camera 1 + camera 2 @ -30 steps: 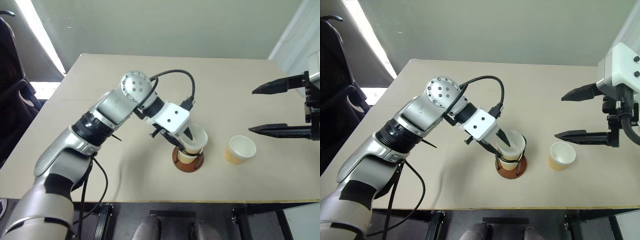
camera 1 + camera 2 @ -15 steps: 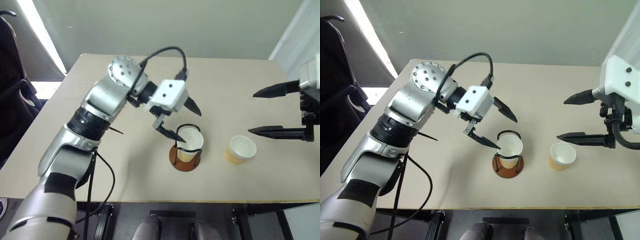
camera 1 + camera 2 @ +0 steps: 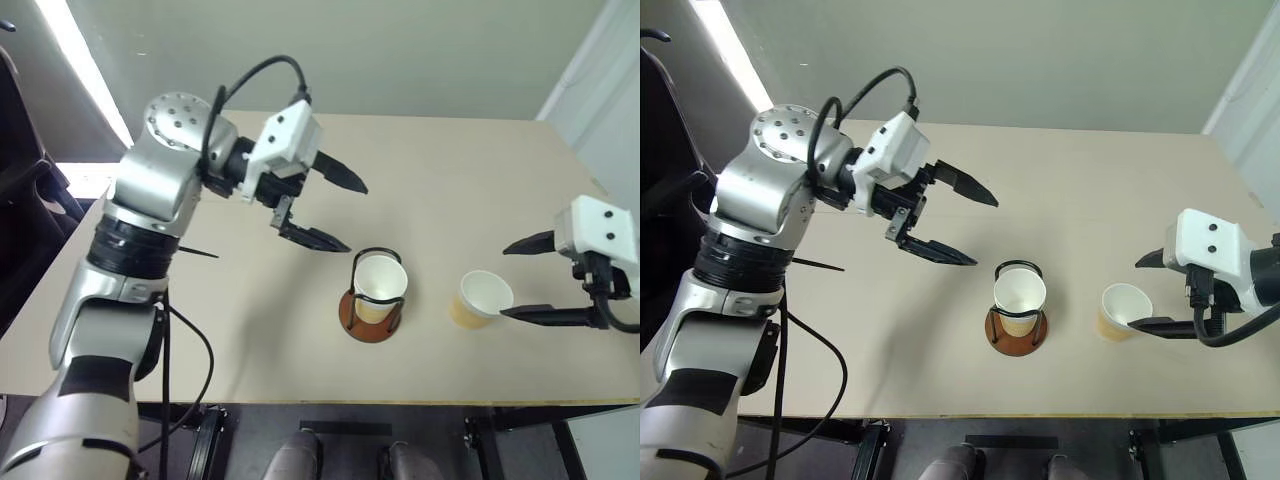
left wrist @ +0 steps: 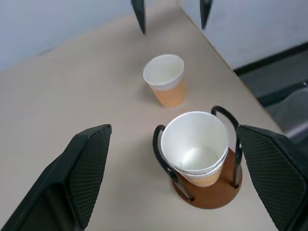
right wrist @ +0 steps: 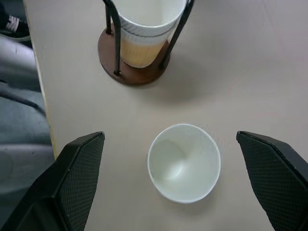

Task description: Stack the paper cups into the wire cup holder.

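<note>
The wire cup holder [image 3: 372, 318] stands near the table's front edge with two nested paper cups [image 3: 381, 280] upright inside it [image 4: 195, 149]. A third paper cup [image 3: 482, 296] stands upright on the table just right of the holder [image 5: 184, 162]. My left gripper [image 3: 356, 217] hangs open and empty above the table, up and to the left of the holder. My right gripper [image 3: 504, 282] is open up and to the right of the loose cup. Its two fingers are still well above the cup, not around it.
The beige table [image 3: 450, 160] has bare room behind and to the left of the holder. Its front edge runs just below the holder and the loose cup. A dark chair [image 3: 20, 190] stands off the table's left side.
My left gripper opened, left the cup in the holder and rose up and to the left. My right gripper came down toward the loose cup.
</note>
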Robot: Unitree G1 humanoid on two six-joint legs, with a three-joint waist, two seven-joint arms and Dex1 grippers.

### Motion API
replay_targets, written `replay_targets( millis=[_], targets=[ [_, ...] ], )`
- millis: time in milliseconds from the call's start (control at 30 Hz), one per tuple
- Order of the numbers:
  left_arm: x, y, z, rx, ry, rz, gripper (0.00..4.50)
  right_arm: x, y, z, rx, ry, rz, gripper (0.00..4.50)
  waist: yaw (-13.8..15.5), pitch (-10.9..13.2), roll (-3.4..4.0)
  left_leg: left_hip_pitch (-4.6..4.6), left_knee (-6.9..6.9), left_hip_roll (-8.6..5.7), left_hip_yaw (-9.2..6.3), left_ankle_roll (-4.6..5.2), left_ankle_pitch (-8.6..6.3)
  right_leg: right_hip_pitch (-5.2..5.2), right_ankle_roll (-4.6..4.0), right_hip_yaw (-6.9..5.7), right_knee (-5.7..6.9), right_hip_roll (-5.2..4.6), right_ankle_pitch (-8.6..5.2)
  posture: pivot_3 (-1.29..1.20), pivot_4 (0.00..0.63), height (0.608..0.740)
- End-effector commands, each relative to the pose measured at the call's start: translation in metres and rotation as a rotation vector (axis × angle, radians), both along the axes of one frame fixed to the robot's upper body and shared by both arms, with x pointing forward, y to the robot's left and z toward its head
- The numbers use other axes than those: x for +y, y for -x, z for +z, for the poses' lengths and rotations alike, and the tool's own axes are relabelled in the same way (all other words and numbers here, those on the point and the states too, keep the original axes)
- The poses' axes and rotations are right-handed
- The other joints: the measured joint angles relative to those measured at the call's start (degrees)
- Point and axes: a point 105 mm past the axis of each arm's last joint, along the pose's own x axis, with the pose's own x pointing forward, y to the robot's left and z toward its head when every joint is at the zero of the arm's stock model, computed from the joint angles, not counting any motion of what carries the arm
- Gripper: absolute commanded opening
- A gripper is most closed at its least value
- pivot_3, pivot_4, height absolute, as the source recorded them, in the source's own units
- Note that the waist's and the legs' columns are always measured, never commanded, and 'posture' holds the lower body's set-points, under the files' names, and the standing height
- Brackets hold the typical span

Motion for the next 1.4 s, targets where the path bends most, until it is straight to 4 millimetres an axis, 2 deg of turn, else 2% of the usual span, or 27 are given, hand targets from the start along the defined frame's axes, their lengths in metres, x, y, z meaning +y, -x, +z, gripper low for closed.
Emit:
replay_targets(
  millis=[33, 400, 1000, 1100, 1167, 1400],
  targets=[
    [0.014, 0.007, 0.01, -0.035, 0.022, 0.021, 4.46, 0.0, -0.004, -0.004, -0.053, 0.035, 0.018, 4.5, 0.0, 0.0, 0.0, 0.02, 0.02, 0.0, 0.0, 0.01, 0.0, 0.01, 0.01, 0.02, 0.02, 0.0, 0.0, 0.0, 0.15, 0.74],
    [0.033, 0.014, -0.004, 0.051, 0.071, 0.165, 4.46, -0.003, -0.018, -0.042, 0.008, 0.097, 0.043, 4.5, -0.3, 0.0, -0.01, 0.1, 0.3, -0.01, -0.02, 0.08, 0.0, 0.2, 0.08, 0.01, 0.07, 0.0, 0.06, 0.0, 0.15, 0.74],
    [0.041, 0.016, -0.016, 0.075, 0.086, 0.247, 4.46, -0.008, -0.034, -0.069, 0.05, 0.169, 0.074, 4.5, -0.4, 0.0, -0.01, 0.17, 0.28, -0.01, -0.01, 0.07, -0.01, 0.26, 0.06, 0.01, 0.07, 0.0, 0.07, 0.0, 0.15, 0.74],
    [0.042, 0.016, -0.017, 0.077, 0.086, 0.251, 4.5, -0.008, -0.036, -0.072, 0.052, 0.182, 0.084, 3.89, -0.4, 0.0, -0.01, 0.17, 0.28, -0.01, -0.02, 0.07, -0.01, 0.27, 0.05, 0.0, 0.07, 0.0, 0.08, 0.0, 0.15, 0.74],
    [0.042, 0.016, -0.018, 0.077, 0.085, 0.254, 4.5, -0.007, -0.036, -0.074, 0.053, 0.187, 0.091, 3.26, -0.4, 0.0, -0.01, 0.17, 0.28, -0.01, -0.02, 0.07, -0.01, 0.27, 0.04, 0.0, 0.07, 0.0, 0.08, 0.0, 0.15, 0.74],
    [0.044, 0.016, -0.02, 0.077, 0.078, 0.262, 4.5, -0.004, -0.035, -0.078, 0.067, 0.202, 0.116, 0.64, -0.4, 0.0, -0.01, 0.17, 0.26, -0.01, -0.02, 0.05, -0.02, 0.27, 0.03, 0.0, 0.07, 0.0, 0.08, 0.0, 0.15, 0.74]
  ],
)
